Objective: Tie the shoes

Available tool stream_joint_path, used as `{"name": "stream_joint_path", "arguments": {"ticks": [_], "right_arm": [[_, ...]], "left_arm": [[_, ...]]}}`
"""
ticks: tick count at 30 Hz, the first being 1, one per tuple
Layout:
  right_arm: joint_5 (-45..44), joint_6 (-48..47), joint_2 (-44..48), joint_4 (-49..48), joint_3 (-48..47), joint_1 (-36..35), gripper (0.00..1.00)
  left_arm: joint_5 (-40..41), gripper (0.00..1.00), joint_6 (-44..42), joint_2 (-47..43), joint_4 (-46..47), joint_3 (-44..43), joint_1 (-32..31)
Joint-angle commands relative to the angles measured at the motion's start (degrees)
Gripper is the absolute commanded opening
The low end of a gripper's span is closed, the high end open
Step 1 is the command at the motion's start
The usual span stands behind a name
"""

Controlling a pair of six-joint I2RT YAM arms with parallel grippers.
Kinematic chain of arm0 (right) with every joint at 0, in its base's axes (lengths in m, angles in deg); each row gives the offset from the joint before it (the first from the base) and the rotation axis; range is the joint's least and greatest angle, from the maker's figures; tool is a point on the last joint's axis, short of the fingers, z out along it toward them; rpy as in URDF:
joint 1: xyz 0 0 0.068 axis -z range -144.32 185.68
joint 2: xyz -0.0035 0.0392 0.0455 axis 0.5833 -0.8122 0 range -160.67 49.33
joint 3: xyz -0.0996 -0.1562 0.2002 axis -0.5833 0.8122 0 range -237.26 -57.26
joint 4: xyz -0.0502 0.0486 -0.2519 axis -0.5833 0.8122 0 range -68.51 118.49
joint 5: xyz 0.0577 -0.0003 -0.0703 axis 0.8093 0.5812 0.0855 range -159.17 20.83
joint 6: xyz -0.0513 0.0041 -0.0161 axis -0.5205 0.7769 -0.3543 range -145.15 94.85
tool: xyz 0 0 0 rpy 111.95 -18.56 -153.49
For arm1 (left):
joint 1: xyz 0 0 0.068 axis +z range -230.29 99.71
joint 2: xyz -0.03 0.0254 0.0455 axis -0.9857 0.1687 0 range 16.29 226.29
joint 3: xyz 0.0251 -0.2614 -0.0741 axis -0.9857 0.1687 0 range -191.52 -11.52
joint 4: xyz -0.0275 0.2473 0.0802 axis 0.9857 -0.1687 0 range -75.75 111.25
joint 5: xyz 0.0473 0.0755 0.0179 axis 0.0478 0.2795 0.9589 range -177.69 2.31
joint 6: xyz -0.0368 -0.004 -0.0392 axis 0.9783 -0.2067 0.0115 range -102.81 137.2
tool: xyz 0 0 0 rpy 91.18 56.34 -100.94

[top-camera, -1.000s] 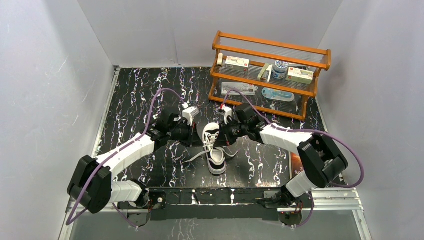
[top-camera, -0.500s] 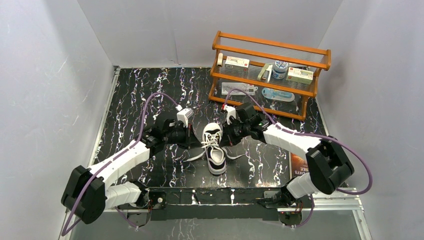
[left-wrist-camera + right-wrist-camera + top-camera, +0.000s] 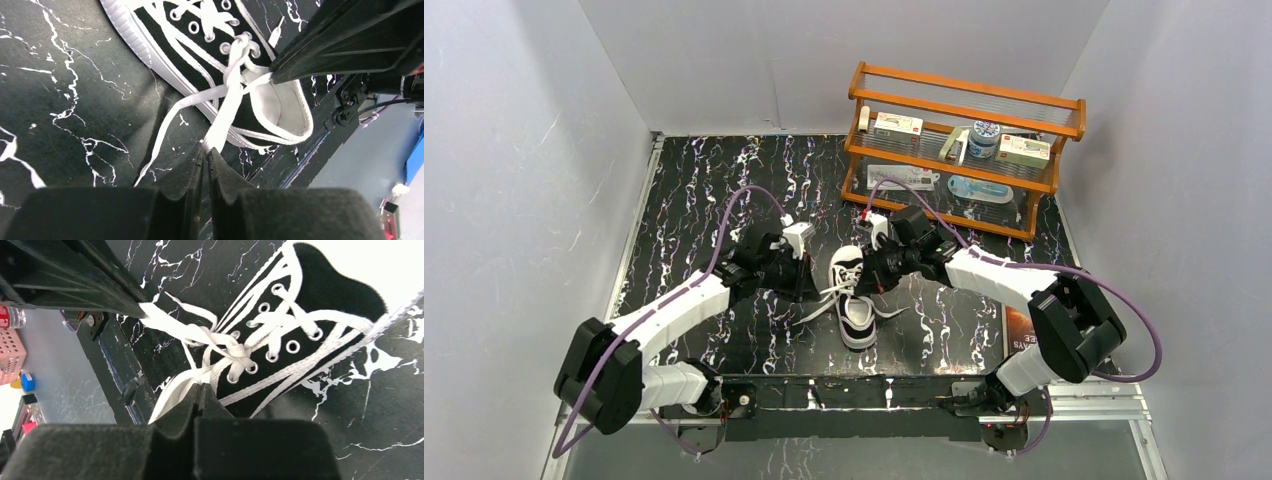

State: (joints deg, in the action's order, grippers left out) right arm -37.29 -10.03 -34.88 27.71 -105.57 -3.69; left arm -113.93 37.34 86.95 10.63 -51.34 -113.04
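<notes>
The small black sneaker [image 3: 855, 312] lies mid-table, white toe cap pointing away from the arms. Its white laces [image 3: 845, 288] cross in a first knot over the top eyelets [image 3: 241, 46]. My left gripper [image 3: 813, 284] is just left of the shoe, shut on one lace strand [image 3: 220, 120] that runs taut to the knot. My right gripper [image 3: 872, 281] is just right of the shoe, shut on the other strand [image 3: 220, 371] by the white lining. In each wrist view the other arm's fingers [image 3: 345, 45] [image 3: 75, 275] pinch a lace.
A wooden rack [image 3: 965, 152] with boxes and a jar stands at the back right. Loose lace ends trail on the black marbled tabletop [image 3: 704, 190] on both sides of the shoe. White walls close in the left, back and right sides.
The left gripper drew a little left, then came back toward the shoe. The right gripper shifted slightly. Both stay shut on the laces and the shoe has barely moved.
</notes>
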Motion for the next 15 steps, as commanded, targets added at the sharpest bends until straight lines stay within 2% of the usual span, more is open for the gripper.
{"name": "stream_joint_path", "arguments": {"ticks": [1, 2, 5, 8, 12, 13, 14, 15], "right_arm": [[1.9, -0.6, 0.2, -1.7, -0.8, -0.6, 0.0], [1.6, -0.6, 0.4, -1.7, -0.4, -0.6, 0.0], [1.8, -1.1, 0.3, -1.4, 0.3, -0.7, 0.0], [1.6, -1.5, 0.1, -1.1, 0.3, -0.6, 0.0], [1.1, -1.3, 0.4, -1.1, 0.3, -0.7, 0.0], [1.1, -1.1, 0.4, -1.2, 0.3, -0.7, 0.0], [1.2, -0.9, 0.3, -1.4, 0.2, -0.7, 0.0], [1.4, -0.7, 0.2, -1.5, 0.2, -0.7, 0.0]], "left_arm": [[1.2, 0.16, -6.2, -5.0, -5.7, -3.6, 0.0], [0.7, 0.2, -7.1, -4.7, -6.5, -4.6, 0.0], [2.4, 0.25, -9.1, -4.1, -9.8, -7.3, 0.0], [3.9, 0.36, -8.4, -4.7, -9.0, -8.9, 0.0], [3.0, 0.4, -7.7, -1.0, -5.2, -12.5, 0.0], [1.5, 0.44, -8.2, 0.9, -4.3, -13.7, 0.0], [-0.3, 0.55, -8.7, 3.3, -3.8, -15.0, 0.0], [-2.2, 0.57, -9.2, 5.9, -3.5, -16.6, 0.0]]}}
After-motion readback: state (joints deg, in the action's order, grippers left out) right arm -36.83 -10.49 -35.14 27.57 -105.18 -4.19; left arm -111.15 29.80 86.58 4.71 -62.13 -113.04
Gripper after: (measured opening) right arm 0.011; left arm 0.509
